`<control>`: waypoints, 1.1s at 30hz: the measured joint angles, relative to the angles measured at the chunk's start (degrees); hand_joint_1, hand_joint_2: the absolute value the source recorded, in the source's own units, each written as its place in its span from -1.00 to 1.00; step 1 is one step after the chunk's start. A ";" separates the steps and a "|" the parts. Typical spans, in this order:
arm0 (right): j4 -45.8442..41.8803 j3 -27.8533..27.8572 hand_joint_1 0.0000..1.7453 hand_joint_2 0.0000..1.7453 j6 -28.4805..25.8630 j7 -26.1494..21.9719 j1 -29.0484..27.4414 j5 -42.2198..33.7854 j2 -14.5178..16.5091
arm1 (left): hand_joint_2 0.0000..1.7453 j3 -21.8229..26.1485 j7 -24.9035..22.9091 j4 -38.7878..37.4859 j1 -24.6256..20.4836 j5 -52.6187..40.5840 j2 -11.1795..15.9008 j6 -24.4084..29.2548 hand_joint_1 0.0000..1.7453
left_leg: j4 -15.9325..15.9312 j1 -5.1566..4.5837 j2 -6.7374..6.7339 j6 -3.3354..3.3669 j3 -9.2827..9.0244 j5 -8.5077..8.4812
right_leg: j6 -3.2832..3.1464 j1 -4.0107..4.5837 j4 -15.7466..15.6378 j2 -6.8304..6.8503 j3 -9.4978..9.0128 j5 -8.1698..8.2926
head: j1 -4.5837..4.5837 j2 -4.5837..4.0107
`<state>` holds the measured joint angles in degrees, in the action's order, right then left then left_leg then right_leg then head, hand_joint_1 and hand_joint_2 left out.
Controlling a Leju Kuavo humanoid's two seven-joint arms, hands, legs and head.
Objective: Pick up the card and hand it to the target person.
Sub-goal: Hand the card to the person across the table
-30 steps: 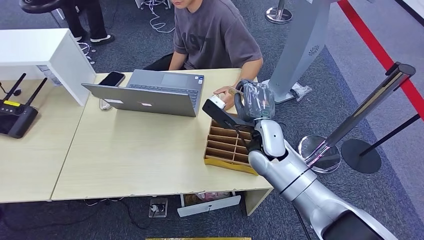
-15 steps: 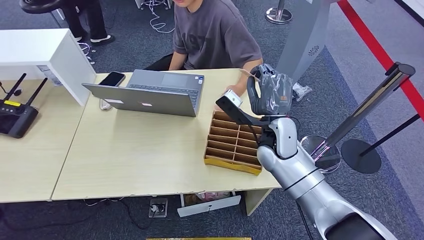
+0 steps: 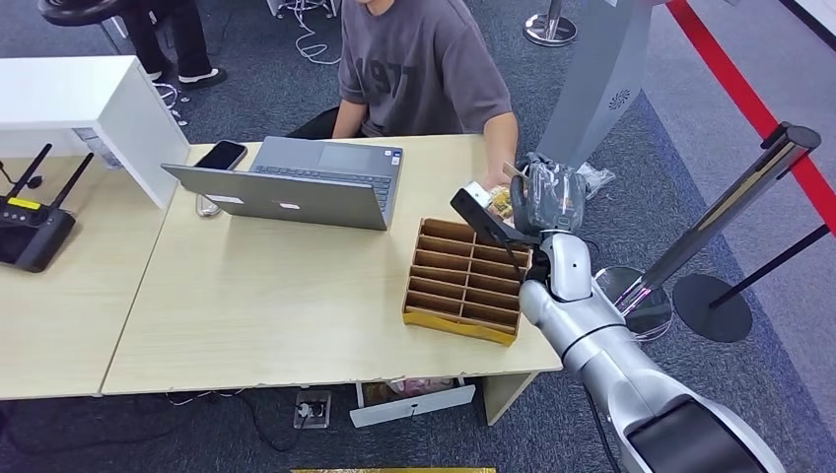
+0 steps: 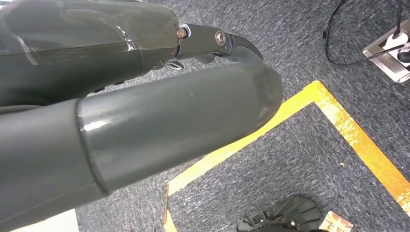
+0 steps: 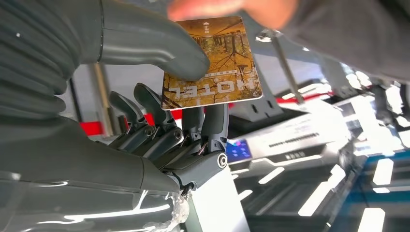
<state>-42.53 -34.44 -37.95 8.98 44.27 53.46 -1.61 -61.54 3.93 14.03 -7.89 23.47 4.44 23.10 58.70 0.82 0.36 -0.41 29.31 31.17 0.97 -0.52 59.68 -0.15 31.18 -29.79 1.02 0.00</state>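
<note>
My right hand (image 3: 548, 193) is raised over the desk's far right corner and pinches a brown card (image 5: 212, 63) printed HOTEL between thumb (image 5: 154, 46) and fingers. In the head view the card (image 3: 502, 201) pokes out toward the seated person in a grey T-shirt (image 3: 419, 69). That person's hand (image 3: 487, 184) reaches to it, and their blurred fingers (image 5: 232, 8) touch the card's far edge. My left hand (image 4: 145, 111) hangs beside my body above the carpet, holding nothing, its fingers extended.
A wooden compartment box (image 3: 463, 281) sits on the desk just below my right hand. An open laptop (image 3: 296, 187), a phone (image 3: 220, 155) and a black router (image 3: 34, 227) lie further left. A stanchion (image 3: 730, 212) and a grey stand (image 3: 601, 79) are on the right.
My right hand has carried the card rightward along the desk's far edge. The person's hand has followed it and now touches the card.
</note>
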 joint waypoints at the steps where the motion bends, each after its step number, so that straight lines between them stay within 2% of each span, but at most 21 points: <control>1: 1.40 -0.01 0.75 1.00 0.01 0.41 0.13 0.31 0.21 | -1.00 -0.07 -0.01 0.00 -0.02 -0.03 0.00 0.00 -1.00 | 0.00 0.00 0.00 0.00 0.00 0.00 | 0.00 0.00 0.00 0.00 0.00 0.00 | -0.01 0.00; 9: 6.71 -0.34 0.69 1.00 0.11 3.20 0.59 3.56 1.16 | -1.00 -0.29 -0.14 0.00 -0.09 -0.22 0.00 0.00 -1.00 | 0.00 0.00 -0.01 0.00 -0.02 0.00 | 0.00 0.00 0.00 -0.01 0.00 0.00 | 0.00 0.00; 10: 7.00 -0.42 0.63 1.00 0.13 3.33 0.60 3.67 1.25 | -1.00 -0.30 -0.13 0.00 -0.09 -0.23 0.00 0.00 -1.00 | 0.00 0.00 -0.01 0.00 -0.02 0.00 | 0.00 0.00 0.00 -0.01 0.00 0.00 | 0.01 0.00; 11: 7.26 -0.49 0.35 1.00 0.15 3.47 0.60 3.79 1.32 | -1.00 -0.31 -0.10 0.00 -0.09 -0.25 0.00 -0.01 -1.00 | 0.00 0.00 -0.01 0.00 -0.02 0.00 | 0.00 0.00 0.00 -0.01 0.00 0.00 | 0.01 0.00; 14: 7.91 -0.63 -0.84 1.00 0.23 3.65 0.60 4.05 1.43 | -1.00 -0.32 0.04 0.00 -0.09 -0.26 0.00 -0.02 -1.00 | 0.00 0.00 -0.01 0.00 -0.02 0.00 | 0.00 0.00 0.00 -0.01 -0.01 0.00 | 0.01 0.00; 15: 8.10 -0.68 -0.98 1.00 0.31 3.80 0.59 4.13 1.46 | -1.00 -0.32 0.09 0.00 -0.09 -0.26 0.00 -0.02 -1.00 | 0.00 0.00 -0.01 0.00 -0.02 0.00 | 0.00 0.00 0.00 -0.01 -0.01 0.00 | 0.01 0.00; 19: 8.63 -1.13 -1.00 1.00 0.69 4.85 0.58 5.01 1.51 | -1.00 -0.33 0.17 0.00 -0.09 -0.26 0.00 -0.05 -1.00 | 0.01 -0.01 -0.01 0.00 -0.02 0.00 | 0.00 0.00 0.00 -0.01 0.00 0.00 | 0.01 0.00; 23: 8.98 -1.48 -1.00 -1.00 0.95 5.61 0.58 5.37 1.52 | -1.00 -0.33 0.17 0.00 -0.09 -0.19 0.00 -0.04 -1.00 | 0.01 -0.01 -0.01 0.00 -0.02 0.00 | 0.00 0.00 0.00 -0.01 0.00 0.00 | 0.01 0.00; 33: 9.05 -1.50 -1.00 -1.00 0.10 3.87 0.33 1.79 1.67 | -1.00 -0.33 0.22 0.00 -0.05 -0.03 0.00 0.08 -1.00 | 0.01 0.00 -0.02 0.00 -0.03 0.00 | 0.00 0.00 0.00 -0.01 -0.01 0.00 | 0.01 0.00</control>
<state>-33.48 -35.93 -37.85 12.85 44.59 55.24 0.05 -61.88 4.15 14.03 -7.94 23.44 4.44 23.18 58.71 0.82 0.34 -0.41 29.28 31.16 0.97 -0.51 59.68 -0.16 31.17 -29.78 1.03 0.00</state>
